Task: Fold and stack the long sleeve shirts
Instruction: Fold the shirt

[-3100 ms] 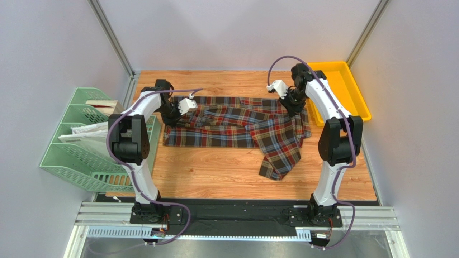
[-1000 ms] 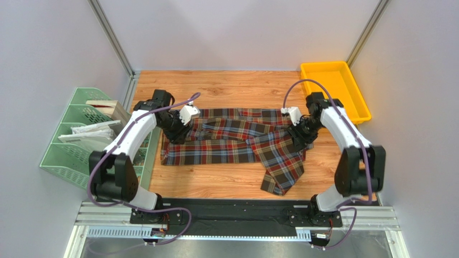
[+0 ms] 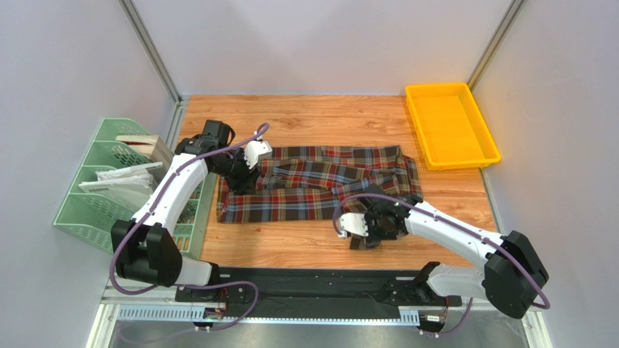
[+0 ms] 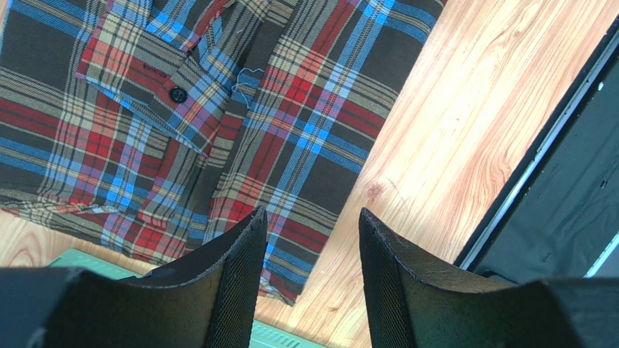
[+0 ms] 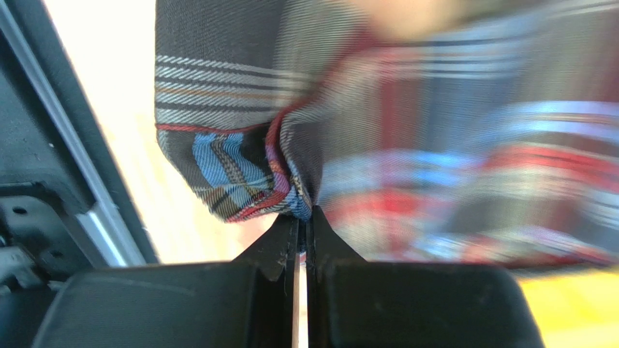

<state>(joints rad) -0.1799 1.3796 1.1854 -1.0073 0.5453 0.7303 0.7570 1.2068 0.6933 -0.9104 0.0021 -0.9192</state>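
Right hand (image 5: 304, 217) pinches shut on the loose sleeve end (image 5: 232, 177) of the soft brown, red and blue plaid flannel shirt (image 3: 312, 185). The shirt's body lies lengthwise just beyond it, running toward the left hand (image 4: 312, 217), which is poised half-open and empty above the shirt's edge on the wooden desk (image 3: 290, 246).

The shirt (image 3: 309, 181) lies spread over the middle of the counter (image 3: 305, 119), its length running left to right, with the tray (image 3: 450, 123) on the counter's far right corner, just behind the shirt's right end. A file rack (image 3: 109, 199) with papers in its slots stands beside the counter's left edge. The left tool (image 4: 312, 217) hangs above the shirt's left end, while the right tool (image 5: 304, 217) is at the near edge of its right half, tips on a fold of cloth.
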